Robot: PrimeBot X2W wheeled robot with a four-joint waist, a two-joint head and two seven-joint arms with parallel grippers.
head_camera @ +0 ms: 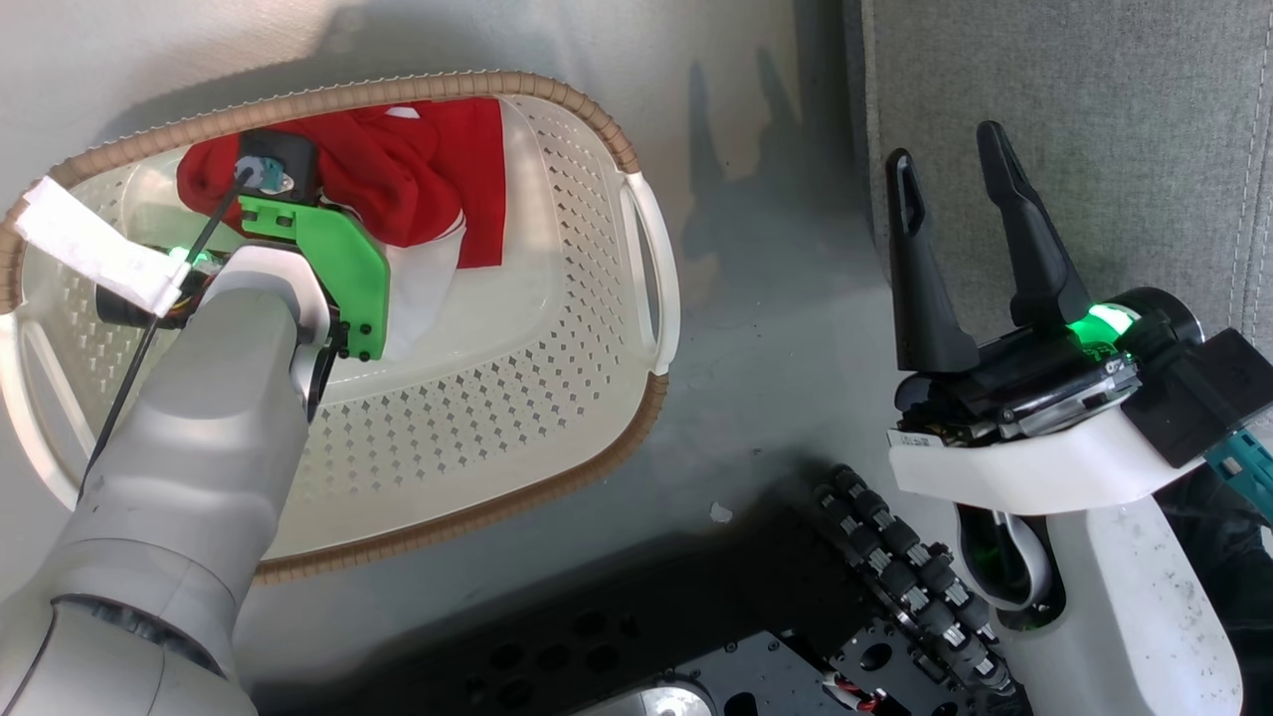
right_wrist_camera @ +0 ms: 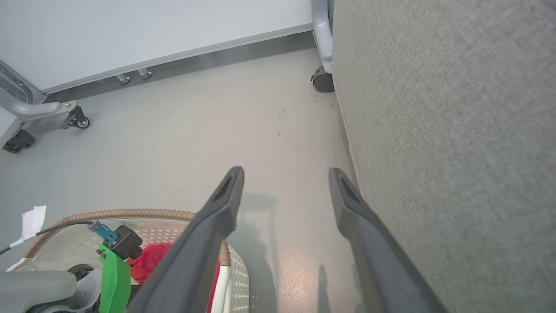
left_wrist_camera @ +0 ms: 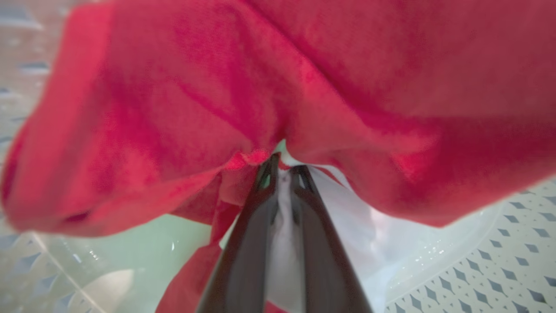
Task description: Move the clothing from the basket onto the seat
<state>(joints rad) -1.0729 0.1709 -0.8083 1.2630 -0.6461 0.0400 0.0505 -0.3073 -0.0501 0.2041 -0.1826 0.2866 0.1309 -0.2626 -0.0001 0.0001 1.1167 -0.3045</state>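
My left gripper [left_wrist_camera: 282,167] sits inside the cream-white perforated plastic basket [head_camera: 557,328] with brown woven-look rim, fingers pinched on the soft red-and-white fabric clothing [left_wrist_camera: 173,108] bunched around their tips. My right gripper [head_camera: 945,147] hovers spread and empty, the light-grey upholstered seat cushion [head_camera: 1094,119] just beside its right finger.

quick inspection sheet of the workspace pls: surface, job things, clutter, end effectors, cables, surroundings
surface: smooth grey floor, basket standing on it
job's things: red and white clothing bunched at one end of the basket; grey seat at right, visible part bare
clutter: one small pale scrap on the floor near the basket
end effectors: left end effector shut on the clothing inside the basket; right end effector open, empty, beside the seat
cables: black cable with white tag along the left arm
surroundings: wheeled grey frame legs, white wall
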